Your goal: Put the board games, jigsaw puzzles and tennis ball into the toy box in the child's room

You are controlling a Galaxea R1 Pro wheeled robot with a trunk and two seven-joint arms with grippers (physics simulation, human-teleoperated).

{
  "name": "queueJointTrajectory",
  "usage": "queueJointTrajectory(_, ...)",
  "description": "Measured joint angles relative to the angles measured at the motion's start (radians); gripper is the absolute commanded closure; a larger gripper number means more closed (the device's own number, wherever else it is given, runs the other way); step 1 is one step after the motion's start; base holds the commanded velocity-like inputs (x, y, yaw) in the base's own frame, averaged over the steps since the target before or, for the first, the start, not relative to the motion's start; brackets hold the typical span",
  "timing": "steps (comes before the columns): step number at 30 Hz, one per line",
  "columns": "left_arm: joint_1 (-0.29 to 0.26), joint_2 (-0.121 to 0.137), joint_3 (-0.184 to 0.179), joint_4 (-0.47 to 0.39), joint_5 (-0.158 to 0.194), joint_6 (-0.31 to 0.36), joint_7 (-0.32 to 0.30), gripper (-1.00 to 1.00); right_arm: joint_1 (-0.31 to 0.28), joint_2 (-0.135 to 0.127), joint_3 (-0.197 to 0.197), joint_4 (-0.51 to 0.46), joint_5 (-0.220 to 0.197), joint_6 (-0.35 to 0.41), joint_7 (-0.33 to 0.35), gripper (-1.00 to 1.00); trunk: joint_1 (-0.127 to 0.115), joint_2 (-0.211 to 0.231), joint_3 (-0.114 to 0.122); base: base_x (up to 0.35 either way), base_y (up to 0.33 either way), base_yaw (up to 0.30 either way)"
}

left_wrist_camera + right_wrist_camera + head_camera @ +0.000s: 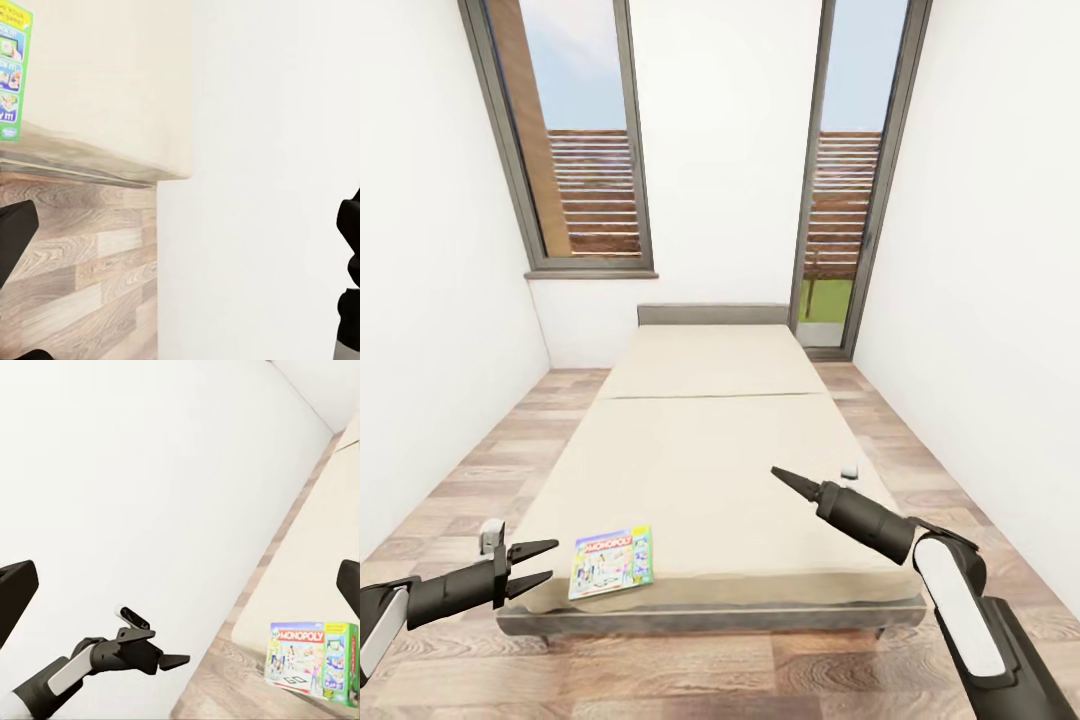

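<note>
Robot facing the bed (710, 450), both arms hovering empty.

The Monopoly board game (611, 561) is lying at the bed's near corner; the left gripper (538, 566) is gaping beside it, the right gripper (785, 476) is hovering open above the mattress, its fingertips wide apart.

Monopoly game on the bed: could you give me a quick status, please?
Left claw open, empty, just short of the bed. Right claw open, over the mattress. Monopoly game flat at the near corner, untouched. Nothing on the bed between it and the left claw.
</note>
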Motion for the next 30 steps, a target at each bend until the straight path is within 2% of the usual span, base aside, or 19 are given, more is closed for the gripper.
queueJointTrajectory(5, 0.0, 0.0, 0.0, 0.0, 0.0, -0.001, 0.0, -1.0, -0.001, 0.011, 0.078, -0.003, -0.003, 0.001, -0.062, -1.0, 0.019, -0.035, -0.016, 0.0, 0.0, 0.0)
queueJointTrajectory(6, 0.0, 0.0, 0.0, 0.0, 0.0, -0.001, 0.0, -1.0, -0.001, 0.026, 0.109, -0.006, -0.004, 0.002, -0.089, -1.0, 0.023, -0.042, -0.019, 0.0, 0.0, 0.0)
queueJointTrajectory(8, 0.0, 0.0, 0.0, 0.0, 0.0, -0.001, 0.0, -1.0, -0.001, 0.047, 0.146, -0.017, -0.004, 0.002, -0.114, -1.0, 0.031, -0.056, -0.025, 0.0, 0.0, 0.0)
queueJointTrajectory(9, 0.0, 0.0, 0.0, 0.0, 0.0, -0.001, 0.0, -1.0, -0.001, 0.069, 0.176, -0.027, -0.005, 0.002, -0.132, -1.0, 0.035, -0.063, -0.028, 0.0, 0.0, 0.0)
queueJointTrajectory(13, 0.0, 0.001, 0.0, 0.0, 0.0, -0.001, 0.0, -1.0, -0.001, 0.111, 0.233, -0.04, -0.005, -0.003, -0.159, -1.0, 0.05, -0.091, -0.041, 0.0, 0.0, 0.0)
queueJointTrajectory(16, 0.0, 0.003, 0.0, 0.0, 0.0, -0.001, 0.0, -1.0, -0.001, 0.119, 0.246, -0.043, -0.003, -0.01, -0.17, -1.0, 0.061, -0.112, -0.05, 0.0, 0.0, 0.0)
queueJointTrajectory(18, -0.012, 0.002, 0.008, -0.011, 0.012, -0.012, -0.012, -1.0, 0.0, 0.131, 0.257, -0.043, -0.009, -0.021, -0.158, -1.0, 0.061, -0.112, -0.05, 0.0, 0.0, 0.0)
queueJointTrajectory(23, -0.015, 0.0, 0.009, -0.035, 0.013, -0.015, -0.033, -1.0, 0.0, 0.158, 0.285, -0.042, -0.007, -0.034, -0.143, -1.0, 0.061, -0.112, -0.05, 0.0, 0.0, 0.0)
queueJointTrajectory(28, -0.013, 0.003, 0.011, -0.04, 0.014, -0.006, -0.034, -1.0, -0.001, 0.176, 0.273, -0.042, -0.006, -0.026, -0.151, -1.0, 0.061, -0.112, -0.05, 0.0, 0.0, 0.0)
queueJointTrajectory(30, -0.012, 0.004, 0.011, -0.041, 0.014, -0.006, -0.038, -1.0, -0.001, 0.18, 0.272, -0.042, -0.005, -0.025, -0.152, -1.0, 0.069, -0.126, -0.056, 0.0, 0.0, 0.0)
